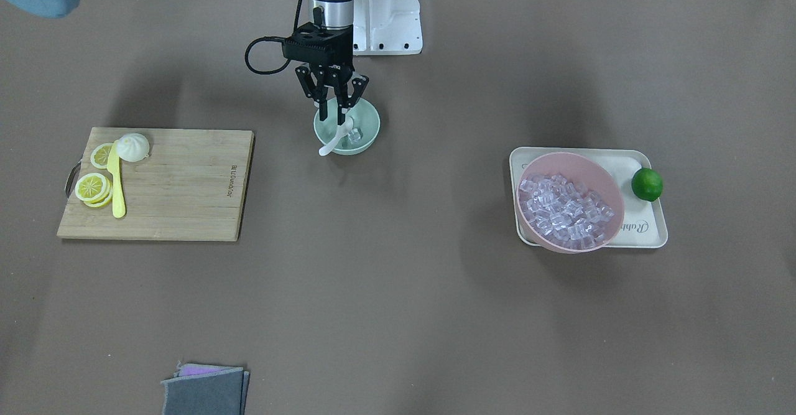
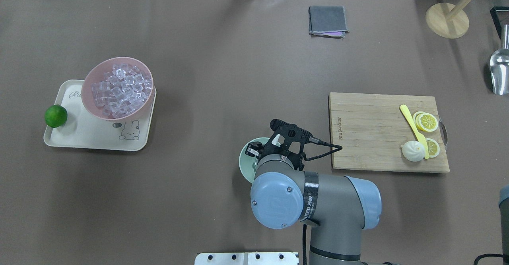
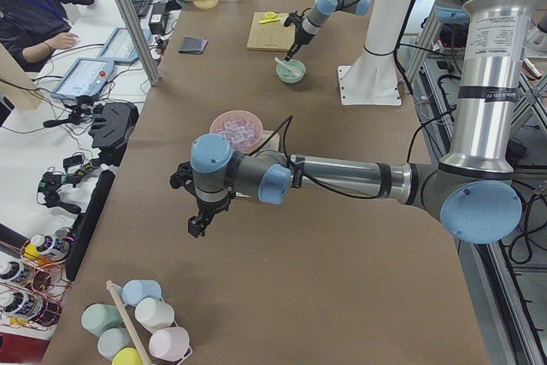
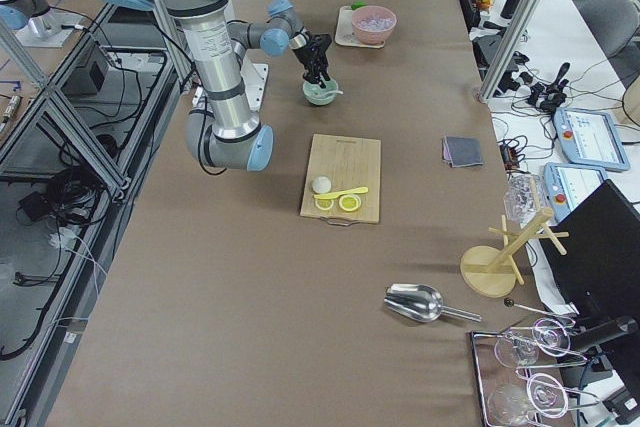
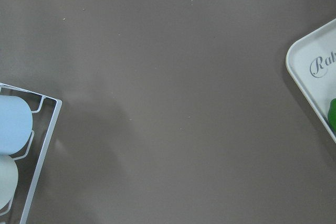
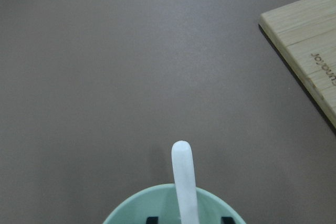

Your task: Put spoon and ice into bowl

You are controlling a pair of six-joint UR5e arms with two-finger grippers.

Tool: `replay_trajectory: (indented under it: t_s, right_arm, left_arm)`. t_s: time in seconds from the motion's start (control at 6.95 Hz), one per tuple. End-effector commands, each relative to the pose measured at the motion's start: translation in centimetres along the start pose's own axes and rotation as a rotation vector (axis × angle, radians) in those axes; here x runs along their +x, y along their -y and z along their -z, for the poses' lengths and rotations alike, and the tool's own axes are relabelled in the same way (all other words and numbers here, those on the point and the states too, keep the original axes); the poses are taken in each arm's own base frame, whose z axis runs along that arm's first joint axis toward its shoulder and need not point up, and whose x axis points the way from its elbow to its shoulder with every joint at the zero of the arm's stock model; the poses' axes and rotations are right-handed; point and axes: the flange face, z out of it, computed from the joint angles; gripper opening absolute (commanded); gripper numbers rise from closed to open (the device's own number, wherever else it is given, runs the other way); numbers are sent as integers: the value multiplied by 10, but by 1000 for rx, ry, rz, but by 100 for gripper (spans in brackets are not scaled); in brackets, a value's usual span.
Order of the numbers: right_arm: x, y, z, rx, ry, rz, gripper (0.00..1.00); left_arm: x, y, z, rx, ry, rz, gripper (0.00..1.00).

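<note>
The mint-green bowl (image 1: pixel 368 134) stands near the robot's base; it also shows in the overhead view (image 2: pixel 245 162) and the right wrist view (image 6: pixel 157 203). The white spoon (image 1: pixel 330 144) lies in it, its handle (image 6: pixel 184 177) leaning out over the rim. One clear ice cube (image 1: pixel 354 134) sits in the bowl beside the spoon. My right gripper (image 1: pixel 333 119) hovers just above the bowl, open, its fingers either side of the spoon without holding it. My left gripper (image 3: pixel 198 226) hangs over bare table far from the bowl; it is open.
A pink bowl (image 1: pixel 559 155) full of ice cubes stands on a cream tray (image 1: pixel 647 228) with a lime (image 1: pixel 647 185). A wooden cutting board (image 1: pixel 186 185) carries a yellow knife (image 1: pixel 116 185), lemon slices and a bun. A grey cloth (image 1: pixel 205 390) lies at the far edge. A cup rack (image 5: pixel 31 145) is near the left gripper.
</note>
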Motion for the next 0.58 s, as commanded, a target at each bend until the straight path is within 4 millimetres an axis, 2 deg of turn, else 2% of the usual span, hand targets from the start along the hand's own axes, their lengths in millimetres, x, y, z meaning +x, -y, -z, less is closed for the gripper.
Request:
replay_trajectory:
  t_s: [0.0, 0.14, 0.29, 0.43]
  right_arm:
    - [0, 10, -4, 30, -3, 0, 91]
    - [0, 13, -4, 33, -2, -4, 99]
    - [1, 21, -6, 35, -7, 3, 100]
    - [1, 40, -8, 46, -7, 51, 100]
  left_arm:
    - [0, 0, 0, 1, 0, -1, 98]
    - [0, 0, 0, 0, 0, 0, 98]
    - [0, 1, 0, 0, 0, 3, 98]
    - [0, 0, 0, -1, 1, 3, 99]
